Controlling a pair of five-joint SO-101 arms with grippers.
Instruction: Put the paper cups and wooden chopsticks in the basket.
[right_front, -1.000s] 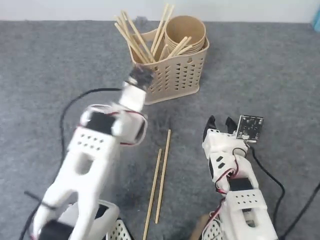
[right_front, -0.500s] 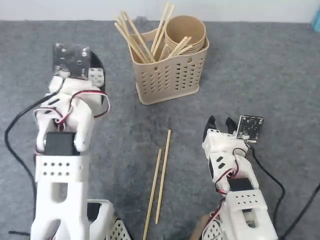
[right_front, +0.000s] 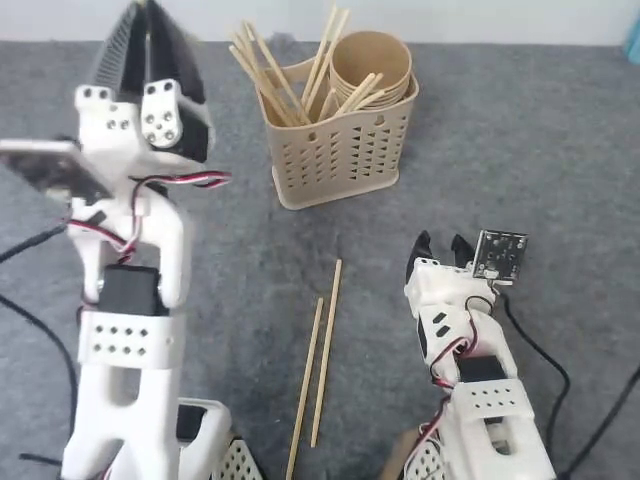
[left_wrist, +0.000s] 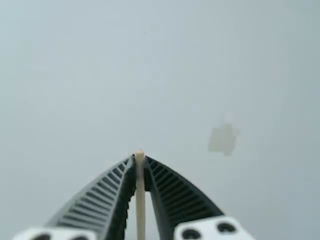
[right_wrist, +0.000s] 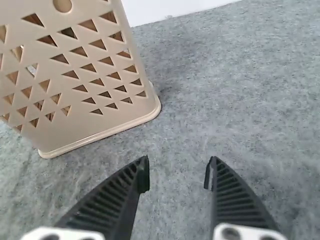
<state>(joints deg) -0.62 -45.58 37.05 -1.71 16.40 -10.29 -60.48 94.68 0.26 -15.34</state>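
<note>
- High view: the tips of the left gripper (right_front: 146, 12) are cut off at the picture's edge, and what is pinched there can hardly be made out.
- The lower ends of the bundled chopsticks (right_front: 268, 68) are hidden behind the wall of the basket (right_front: 345, 150).
- The left arm is reared high beside the basket, on the side away from the right arm, its gripper pointed up and away.
- The paper cups (right_front: 372, 58) are stacked inside the basket, right beside the bundled chopsticks.
- Two loose chopsticks (right_front: 322, 345) lie side by side on the grey mat (right_front: 520, 130), on the near side of the basket and apart from it. The longer one is cut off at the picture's lower edge.
- The right gripper (right_front: 440, 245) is held low over the mat, beside the loose chopsticks and on the near side of the basket, with its fingers spread.
- Left wrist view: the fingers are clamped together on the held chopstick (left_wrist: 140, 200). It stands straight between the ribbed pads, its tip just level with the fingertips and its lower length cut off.
- A pale wall (left_wrist: 160, 60) is seen behind.
- Right wrist view: the basket's top is cut off.
- The right gripper's fingers are parted over bare mat, and the basket's foot lies just ahead of the fingertips without touching them.
</note>
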